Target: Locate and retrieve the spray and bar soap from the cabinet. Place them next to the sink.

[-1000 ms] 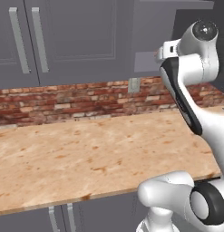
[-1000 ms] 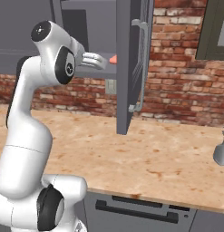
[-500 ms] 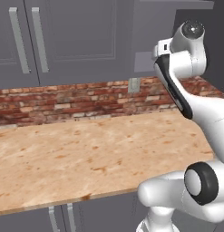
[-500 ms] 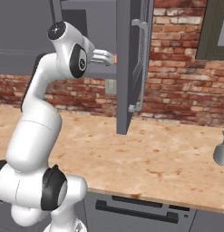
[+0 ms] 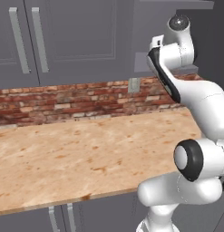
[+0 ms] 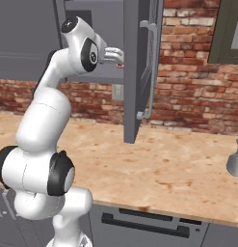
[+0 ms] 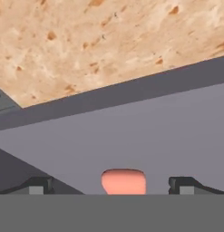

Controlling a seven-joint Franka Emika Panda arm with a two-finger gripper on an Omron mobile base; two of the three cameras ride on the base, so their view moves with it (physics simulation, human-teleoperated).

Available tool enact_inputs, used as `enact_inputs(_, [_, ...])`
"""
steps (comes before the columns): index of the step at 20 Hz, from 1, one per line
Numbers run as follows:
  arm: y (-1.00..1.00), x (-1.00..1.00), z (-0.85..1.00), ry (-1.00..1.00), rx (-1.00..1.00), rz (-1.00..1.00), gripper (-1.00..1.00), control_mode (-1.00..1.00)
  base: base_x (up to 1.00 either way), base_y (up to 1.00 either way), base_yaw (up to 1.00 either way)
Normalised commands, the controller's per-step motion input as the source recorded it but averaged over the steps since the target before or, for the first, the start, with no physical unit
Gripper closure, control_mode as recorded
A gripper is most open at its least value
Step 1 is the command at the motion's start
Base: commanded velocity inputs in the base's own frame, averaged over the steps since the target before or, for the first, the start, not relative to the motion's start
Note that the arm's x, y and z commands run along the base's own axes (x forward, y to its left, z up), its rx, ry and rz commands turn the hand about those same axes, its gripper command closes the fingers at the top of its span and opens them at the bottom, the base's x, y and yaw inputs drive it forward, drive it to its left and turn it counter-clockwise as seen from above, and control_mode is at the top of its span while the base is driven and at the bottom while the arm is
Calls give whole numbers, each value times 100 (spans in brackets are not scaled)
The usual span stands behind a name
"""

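The salmon-pink bar soap (image 7: pixel 124 181) lies flat on the grey shelf (image 7: pixel 131 136) of the cabinet. My gripper (image 7: pixel 111 186) is open, its fingertips (image 7: pixel 38 186) standing wide on either side of the bar without touching it. In the right base view my gripper (image 6: pixel 115 54) reaches into the dark cabinet niche (image 6: pixel 99 34), with a speck of the pink soap (image 6: pixel 121 65) just below its fingers. In the left base view the arm rises to the cabinet shelf (image 5: pixel 188 69) and hides the hand. The sink is out of view. No spray shows inside the niche.
The cabinet's open door (image 6: pixel 139 72) with its long silver handle hangs just right of the hand. Below lies the wooden counter (image 6: pixel 164 169) against a brick wall (image 5: pixel 63 99). A pale grey narrow-necked shape (image 6: pixel 234 161) is cut off at the counter's right edge; I cannot tell what it is.
The arm has risen and stretched further into the cabinet, bringing the hand over the soap. The jaws have stayed open.
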Motion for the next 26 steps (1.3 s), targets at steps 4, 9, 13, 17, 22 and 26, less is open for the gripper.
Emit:
enact_inputs(4, [-18, 32, -18, 0, 6, -1, -100, -100, 0, 0, 0])
enact_inputs(9, [-20, 31, -19, 0, 8, 0, -100, -100, 0, 0, 0])
enact_inputs(13, [-8, 30, -10, -1, 4, 0, -100, -100, 0, 0, 0])
enact_inputs(17, [-2, 32, -5, -1, 1, 2, -100, -100, 0, 0, 0])
enact_inputs(22, [0, 39, -5, 0, 0, 4, -100, -100, 0, 0, 0])
enact_inputs(26, [-2, 49, 0, 0, 0, 6, -100, -100, 0, 0, 0])
